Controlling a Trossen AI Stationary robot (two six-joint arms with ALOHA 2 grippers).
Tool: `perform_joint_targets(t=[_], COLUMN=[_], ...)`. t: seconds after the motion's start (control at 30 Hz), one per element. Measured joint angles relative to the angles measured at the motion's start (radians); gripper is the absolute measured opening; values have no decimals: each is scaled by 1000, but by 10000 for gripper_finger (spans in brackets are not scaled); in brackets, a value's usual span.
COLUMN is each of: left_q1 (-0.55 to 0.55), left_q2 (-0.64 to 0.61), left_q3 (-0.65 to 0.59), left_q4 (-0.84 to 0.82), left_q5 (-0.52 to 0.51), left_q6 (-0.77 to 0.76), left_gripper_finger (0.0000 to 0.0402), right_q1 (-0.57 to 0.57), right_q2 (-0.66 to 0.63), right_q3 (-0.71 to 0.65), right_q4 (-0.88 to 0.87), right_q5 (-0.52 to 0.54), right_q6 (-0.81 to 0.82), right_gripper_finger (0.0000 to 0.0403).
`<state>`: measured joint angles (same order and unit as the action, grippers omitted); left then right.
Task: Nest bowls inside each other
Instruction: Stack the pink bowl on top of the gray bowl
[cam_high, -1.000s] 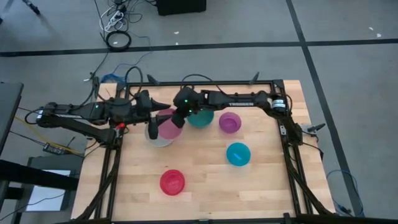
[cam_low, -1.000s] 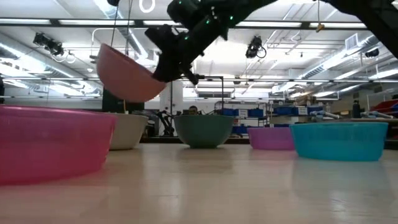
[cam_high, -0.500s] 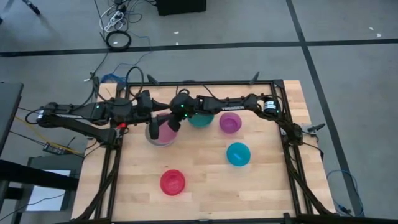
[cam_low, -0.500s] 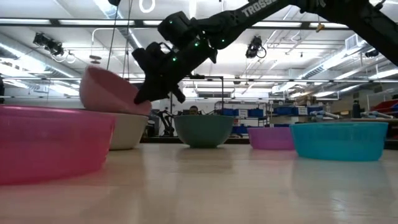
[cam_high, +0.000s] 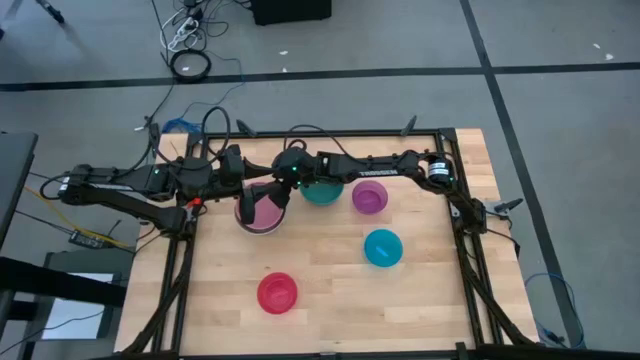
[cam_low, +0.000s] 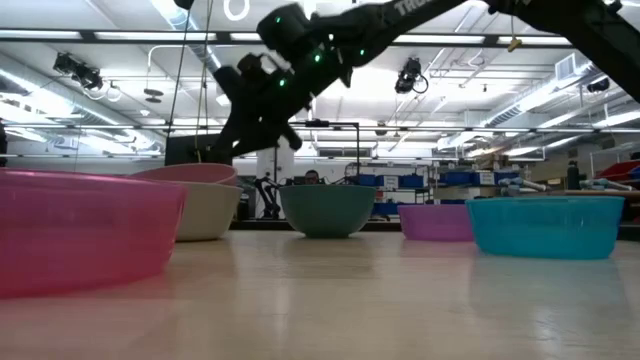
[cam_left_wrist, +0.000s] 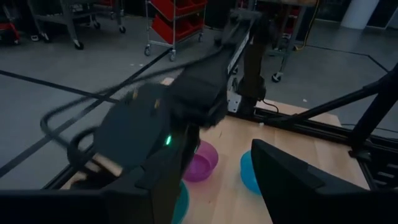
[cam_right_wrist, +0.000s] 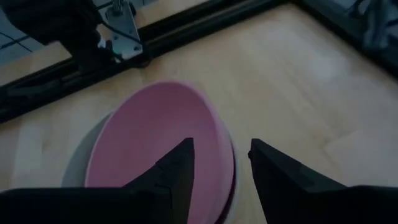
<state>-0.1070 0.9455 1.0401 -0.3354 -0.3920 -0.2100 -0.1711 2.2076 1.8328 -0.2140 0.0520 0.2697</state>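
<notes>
1. We see the pink bowl sitting inside the grey-white bowl near the far left of the counter.
2. Our right gripper hangs just over the pink bowl's rim; its fingers stand apart with the rim between them, and we cannot tell whether they touch it.
3. Our left gripper waits beside the nested pair at the counter's left edge, its fingers spread and holding nothing.
4. The teal green bowl stands just right of the pair, the purple bowl next to it.
5. The bright blue bowl sits nearer the middle right, the red bowl alone toward the front.
</notes>
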Motion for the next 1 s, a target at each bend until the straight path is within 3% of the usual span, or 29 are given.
perform_joint_targets(t=[0.37,0.77,1.0], left_q1=[0,0,0], left_q2=[0,0,0], left_q3=[0,-1,-1], left_q4=[3,23,21], left_q5=[0,0,0], left_q6=[0,0,0], left_gripper_finger=[204,204,204], right_q1=[12,19,21], right_q2=[-85,65,47], right_q3=[1,-7,-7], right_q4=[-45,-9,-42], right_q5=[87,89,84], right_q6=[-39,67,69], right_gripper_finger=[146,132,132])
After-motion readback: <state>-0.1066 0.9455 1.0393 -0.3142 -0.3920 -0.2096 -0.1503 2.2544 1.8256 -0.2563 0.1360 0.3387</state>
